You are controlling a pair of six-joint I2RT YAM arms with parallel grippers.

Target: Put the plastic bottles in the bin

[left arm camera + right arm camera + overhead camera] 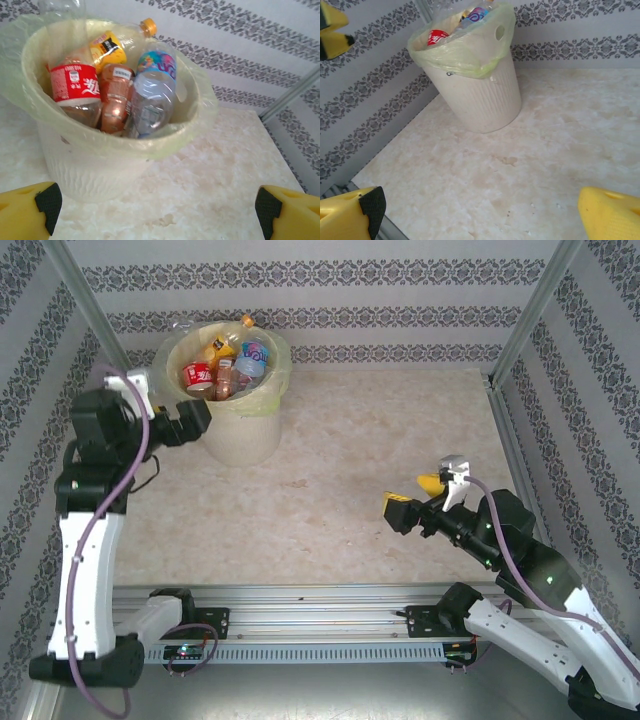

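The bin (pixel 240 435) is a ribbed white bucket with a pale yellow-green liner, standing at the far left of the table. Several plastic bottles lie inside it: a red-labelled one (pixel 75 85), a brown one (pixel 116 95), a clear one with a blue label (pixel 152 90) and an orange-capped one (pixel 112 45). My left gripper (pixel 195 422) hovers just left of the bin wall (pixel 90 165), open, with nothing between its yellow fingers (pixel 25 210). My right gripper (pixel 415 498) hangs open over the right-centre table, empty, facing the bin (pixel 480 95).
The pale marble-patterned table top (pixel 380 440) stretches between the bin and my right arm. Patterned walls close in the back and sides, with metal posts (pixel 525 310) at the corners. An aluminium rail (pixel 320 595) runs along the near edge.
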